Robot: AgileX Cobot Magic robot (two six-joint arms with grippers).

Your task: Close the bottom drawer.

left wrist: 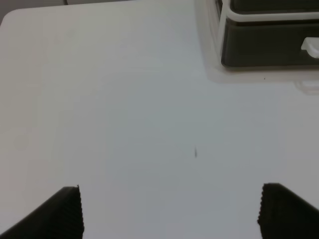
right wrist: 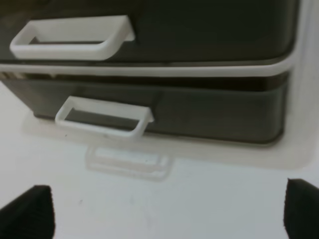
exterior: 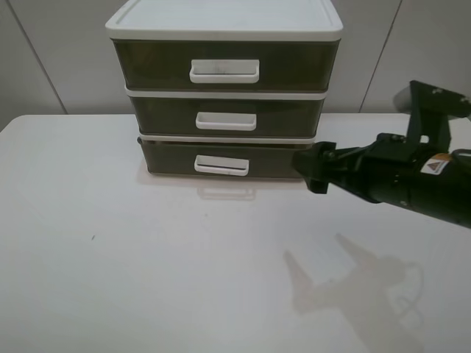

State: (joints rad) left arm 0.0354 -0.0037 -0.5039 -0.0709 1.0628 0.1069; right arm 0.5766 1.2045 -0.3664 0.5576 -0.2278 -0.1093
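Observation:
The bottom drawer (exterior: 173,158) is the lowest smoky-brown tier of the white-framed cabinet (exterior: 224,22), with a white loop handle (exterior: 221,165). Its front seems to stand slightly forward of the two drawers above. My right gripper (exterior: 307,170) is open and empty, just in front of the drawer's right end and close to its face. In the right wrist view the drawer (right wrist: 219,112) and its handle (right wrist: 103,117) lie ahead of the open gripper (right wrist: 169,209). My left gripper (left wrist: 169,209) is open and empty over the bare table, and the drawer's corner (left wrist: 264,45) shows far off.
The middle drawer (exterior: 294,118) and the taller top drawer (exterior: 147,66) sit shut above. The cabinet stands at the back of the white table (exterior: 110,257), against a grey wall. The left arm is out of the exterior view.

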